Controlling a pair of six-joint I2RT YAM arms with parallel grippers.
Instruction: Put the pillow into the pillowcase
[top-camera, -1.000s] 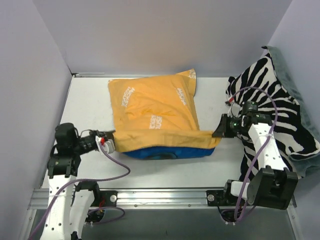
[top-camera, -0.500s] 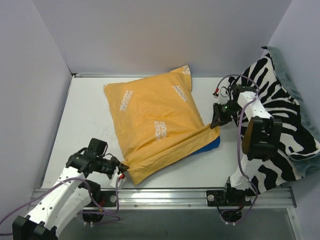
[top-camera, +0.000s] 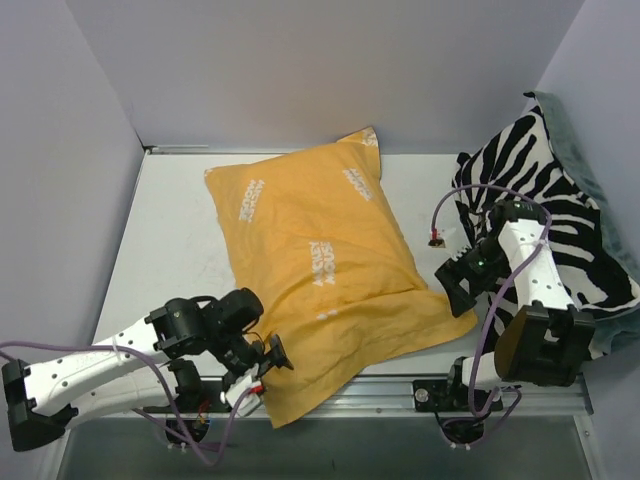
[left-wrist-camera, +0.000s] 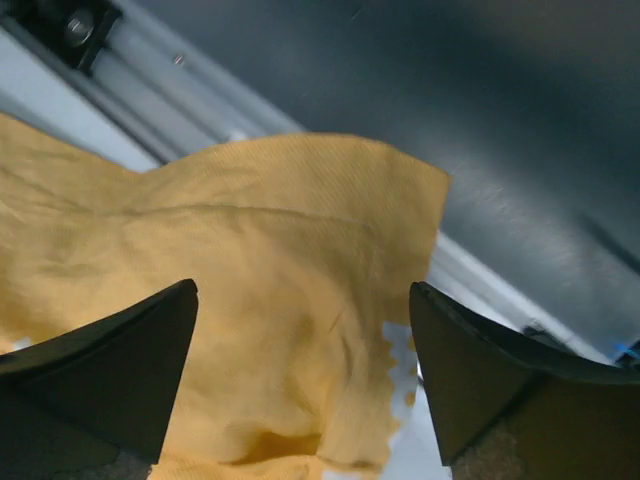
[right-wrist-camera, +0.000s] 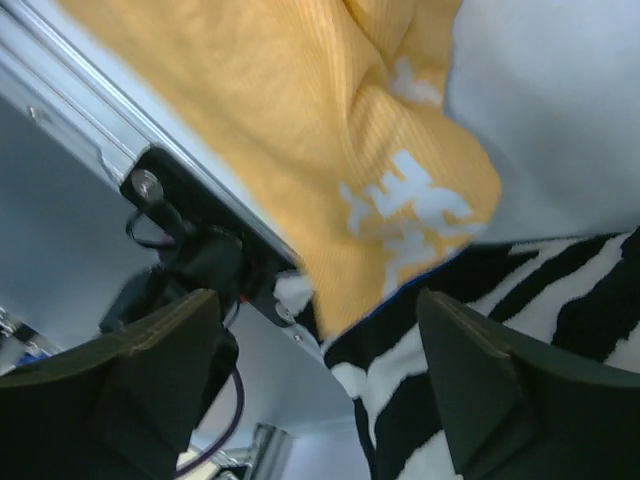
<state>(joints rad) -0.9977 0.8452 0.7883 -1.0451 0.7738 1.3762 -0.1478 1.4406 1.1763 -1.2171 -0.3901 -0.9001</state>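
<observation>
The bulging pillowcase (top-camera: 315, 265) hides the pillow entirely (right wrist view is blurred).

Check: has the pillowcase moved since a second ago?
Yes. The pillowcase has shifted toward the near rail. Its near left corner now overhangs the rail, where before its edge lay well short of it.
</observation>
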